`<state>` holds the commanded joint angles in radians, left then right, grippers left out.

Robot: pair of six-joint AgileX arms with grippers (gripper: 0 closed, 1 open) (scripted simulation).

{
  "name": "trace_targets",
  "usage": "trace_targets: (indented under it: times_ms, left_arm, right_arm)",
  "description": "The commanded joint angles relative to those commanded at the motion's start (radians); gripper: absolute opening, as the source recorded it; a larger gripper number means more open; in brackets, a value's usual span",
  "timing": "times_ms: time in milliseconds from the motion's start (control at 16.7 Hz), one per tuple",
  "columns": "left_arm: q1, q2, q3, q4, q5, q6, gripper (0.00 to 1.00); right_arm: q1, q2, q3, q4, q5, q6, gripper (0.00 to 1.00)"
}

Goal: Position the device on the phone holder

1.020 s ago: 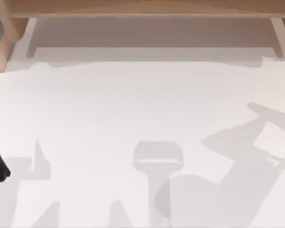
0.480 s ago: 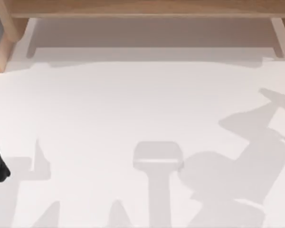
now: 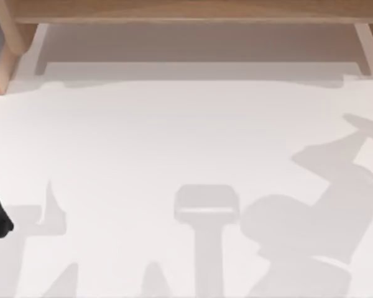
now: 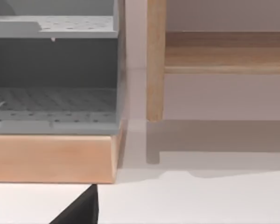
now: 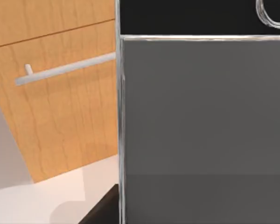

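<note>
While close before right end effector (image 5: 107,209), device (image 5: 203,121)

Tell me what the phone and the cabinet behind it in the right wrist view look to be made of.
Phone: a smooth dark grey face, probably glass, with a black bezel and a thin bright silver edge that looks like polished metal. Cabinet panel: light wood or wood veneer, matte, with visible grain lines; its bar handle looks like brushed pale metal.
</note>
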<state>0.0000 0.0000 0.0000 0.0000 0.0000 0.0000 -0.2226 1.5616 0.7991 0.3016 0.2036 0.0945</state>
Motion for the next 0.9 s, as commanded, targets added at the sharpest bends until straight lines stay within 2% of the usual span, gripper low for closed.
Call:
trace_targets:
  times_ms: [600,900]
  left_arm:
    - [0.0,0.0,0.0,0.0,0.0,0.0,1.0]
    - [0.0,0.0,0.0,0.0,0.0,0.0,1.0]
  right_arm:
    - [0.0,0.0,0.0,0.0,0.0,0.0,0.98]
    - [0.0,0.0,0.0,0.0,0.0,0.0,1.0]
